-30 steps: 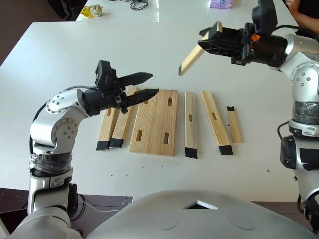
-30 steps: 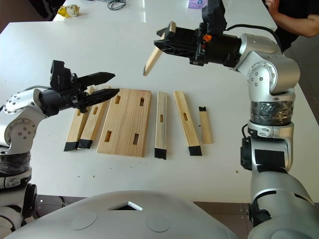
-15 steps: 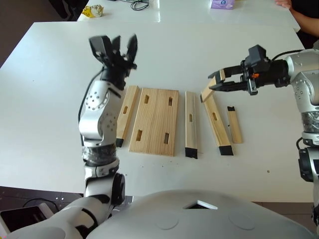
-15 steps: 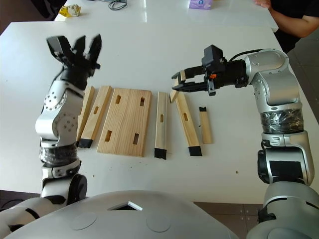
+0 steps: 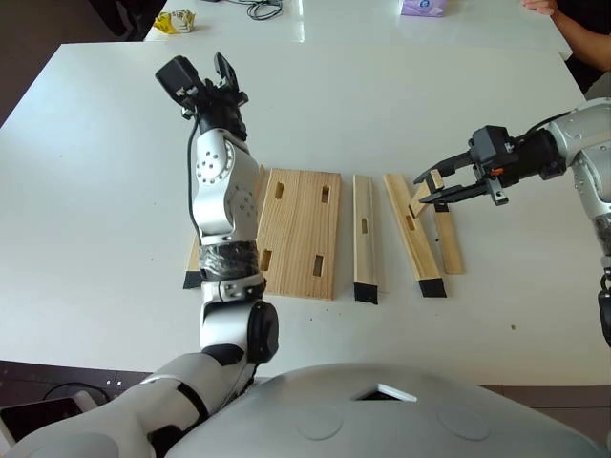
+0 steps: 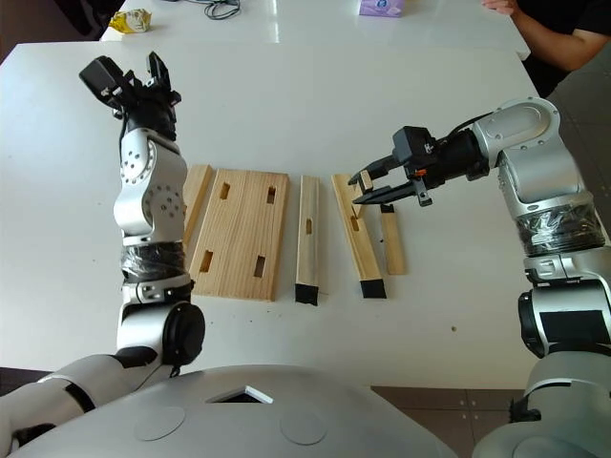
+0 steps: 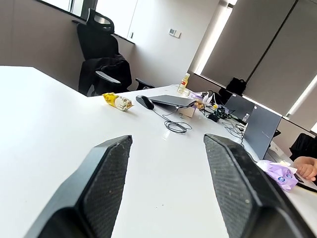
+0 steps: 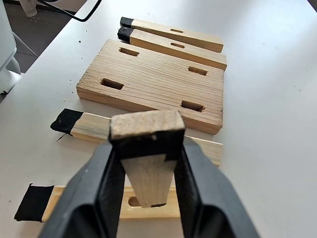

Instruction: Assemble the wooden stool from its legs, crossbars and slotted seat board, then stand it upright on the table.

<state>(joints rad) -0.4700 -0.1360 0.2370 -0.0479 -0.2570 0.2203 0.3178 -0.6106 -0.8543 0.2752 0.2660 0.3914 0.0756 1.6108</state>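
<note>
The right gripper (image 5: 421, 191) is clamped on a crossbar (image 8: 146, 148), with a finger (image 8: 96, 188) on each side of it. The crossbar is tilted. Its top end is up by the fingers and its low end is down at a leg (image 5: 413, 234), close to the slot in that leg. I cannot tell if the end is in the slot. The leg lies flat on the table (image 5: 95, 153) with its black tip toward 6 o'clock. Just at 3 o'clock of it lies a short bar (image 5: 448, 243), flat, with a black tip toward 12 o'clock. At 9 o'clock of the leg lies a second leg (image 5: 365, 234), near it but apart. At 9 o'clock of that one lies the board (image 5: 298, 234), flat, with four slots in it. A third leg (image 5: 248, 191) lies just beside the board at its 9 o'clock side. A fourth leg (image 8: 168, 33) lies right next to the third, on the side away from the board. The left gripper (image 5: 227, 81) is held high at 11 o'clock of the board, well apart from all the wood. Its fingers (image 7: 101, 183) are spread apart with nothing between them, and they point toward 12 o'clock. Far off that way, a yellow pack (image 5: 178, 19) lies on another table.
</note>
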